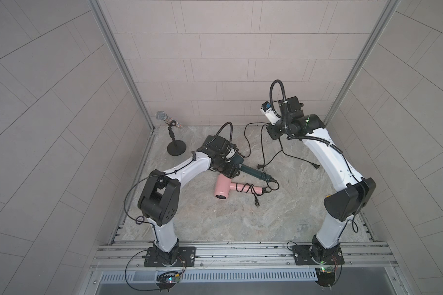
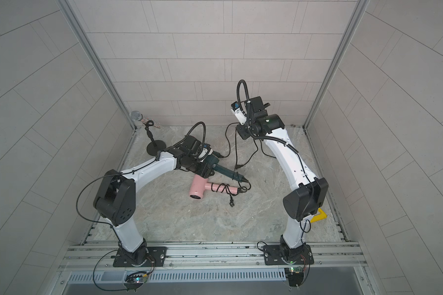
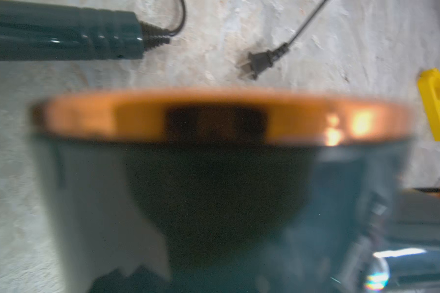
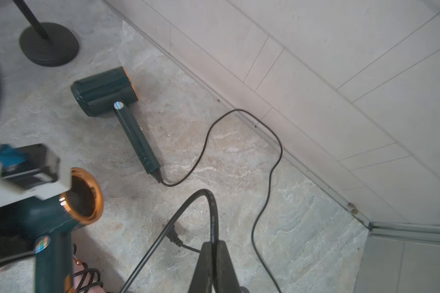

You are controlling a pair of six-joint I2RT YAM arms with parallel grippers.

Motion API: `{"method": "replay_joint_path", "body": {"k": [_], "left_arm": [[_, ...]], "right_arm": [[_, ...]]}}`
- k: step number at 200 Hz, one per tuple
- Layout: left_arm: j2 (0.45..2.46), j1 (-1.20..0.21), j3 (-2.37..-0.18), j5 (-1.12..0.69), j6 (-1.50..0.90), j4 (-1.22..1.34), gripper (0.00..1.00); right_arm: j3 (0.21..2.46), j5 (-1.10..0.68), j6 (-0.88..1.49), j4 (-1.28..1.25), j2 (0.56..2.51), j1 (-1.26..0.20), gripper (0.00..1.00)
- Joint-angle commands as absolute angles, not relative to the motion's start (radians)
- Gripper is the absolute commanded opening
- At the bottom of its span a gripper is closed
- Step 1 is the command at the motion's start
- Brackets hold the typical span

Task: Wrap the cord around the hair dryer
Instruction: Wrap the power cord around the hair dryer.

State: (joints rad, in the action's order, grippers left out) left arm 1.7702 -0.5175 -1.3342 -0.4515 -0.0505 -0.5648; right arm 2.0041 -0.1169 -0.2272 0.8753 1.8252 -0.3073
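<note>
- Lying nearest the arm bases, a yellow block [image 2: 320, 216] sits on the desk [image 1: 241, 224] at its right front, partly hidden behind the right arm's elbow.
- Farther in, near the desk's middle, a pink hair dryer [image 1: 223, 189] rests on its side. A wrapped cord [image 1: 246, 189] coils around its handle, and the pink dryer's plug [image 1: 256, 203] lies loose just in front.
- Just behind it, the green hair dryer [image 1: 251, 171] slants with its handle toward the right arm.
- The left gripper [image 1: 226, 167] has its jaws clenched on this dryer's head, whose copper rim [image 3: 214, 116] fills the left wrist view as a blur. I cannot tell whether the dryer is off the desk.
- The cord [image 1: 277, 186] runs loose from the handle's end and curls beside the pink handle's tip.
- Beyond the handle, two loose plugs lie on the desk well apart, one [image 1: 260, 166] near the middle and one [image 1: 315, 166] by the right arm.
- A second green hair dryer [image 4: 104, 91] lies on its side near the stand's round base [image 4: 48, 45]. Its long cord [image 4: 277, 142] loops out to the back wall.
- The right gripper [image 4: 214, 256] is raised over the far side of the desk, its jaws clamped on a black strand [image 4: 210, 203] that arches up out of the pinch. I cannot tell which dryer it belongs to.
- In the far left corner, a microphone [image 1: 161, 116] sits tilted on its stand.
</note>
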Motion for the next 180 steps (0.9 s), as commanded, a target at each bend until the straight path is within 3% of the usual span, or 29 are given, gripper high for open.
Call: {"method": "replay_joint_path", "body": {"k": [1,36,76,94,125,180], "left_arm": [[1.669,-0.521,-1.303,-0.61,0.023,-0.537,0.0],[1.565,-0.444,-1.233,-0.712,-0.152,-0.32,0.0],[1.452,-0.263,-1.052,-0.698,-0.611,0.168,0.0],[1.42,-0.211,-1.004,-0.597,-0.689,0.265,0.0],[1.404,-0.197,-1.0,-0.411,-0.678,0.195,0.0],[1.402,-0.202,-0.974,0.086,-0.624,0.045,0.0]], "right_arm": [[1.988,-0.126,-0.16,0.863,1.868,-0.268,0.0],[1.874,-0.132,-0.134,0.834,1.875,-0.216,0.0],[1.62,-0.161,-0.102,0.703,1.792,-0.202,0.0],[1.55,-0.193,-0.092,0.676,1.771,-0.202,0.0],[1.414,-0.213,-0.072,0.625,1.713,-0.22,0.0],[1.317,-0.144,-0.074,0.672,1.586,-0.31,0.0]]}}
